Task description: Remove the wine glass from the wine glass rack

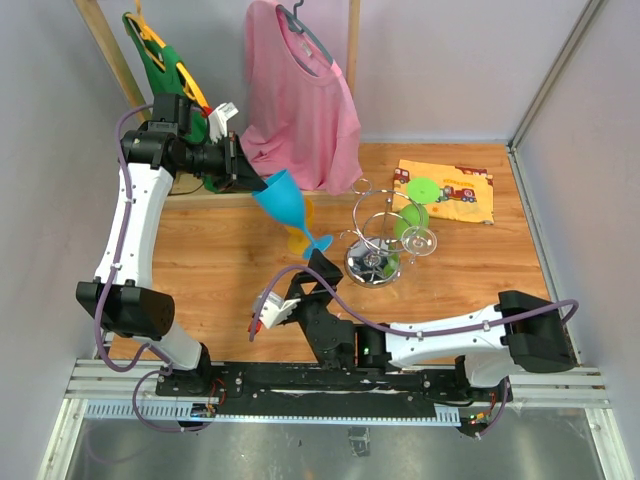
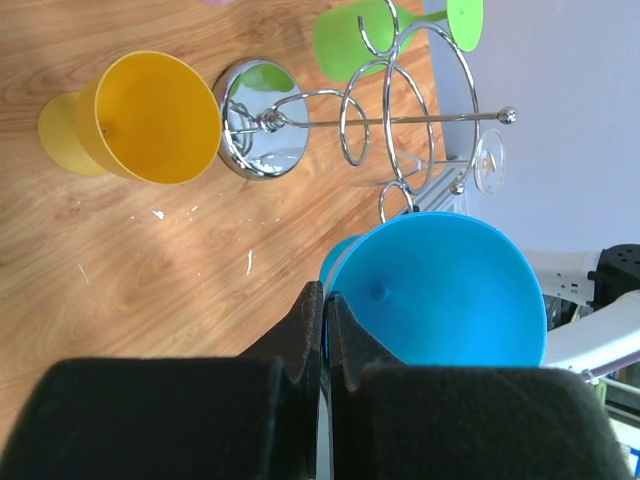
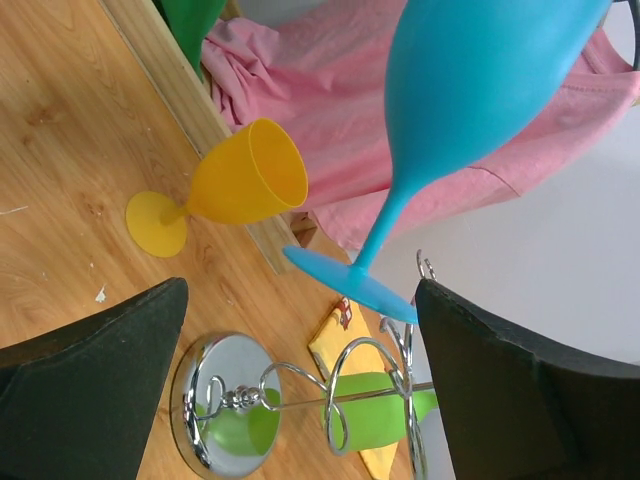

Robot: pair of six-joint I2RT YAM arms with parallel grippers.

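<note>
My left gripper [image 1: 262, 183] is shut on the rim of a blue wine glass [image 1: 287, 203], holding it tilted in the air with its foot [image 1: 320, 243] pointing at the wine glass rack [image 1: 374, 262]. In the left wrist view the jaws [image 2: 327, 295] pinch the blue rim [image 2: 440, 290], well apart from the silver rack [image 2: 262, 120]. A green wine glass [image 1: 412, 216] hangs on the rack's loops. My right gripper [image 1: 305, 280] stands open just left of the rack, with nothing between its fingers [image 3: 300, 290]; the blue glass [image 3: 470, 90] and the rack base [image 3: 225, 400] lie beyond them.
A yellow wine glass [image 2: 150, 115] stands upright on the wooden table [image 1: 230, 260] beyond the blue one. A clear glass's foot [image 1: 419, 242] shows at the rack's right. A pink shirt [image 1: 300, 90] hangs at the back. A yellow printed cloth [image 1: 455, 195] lies at the back right.
</note>
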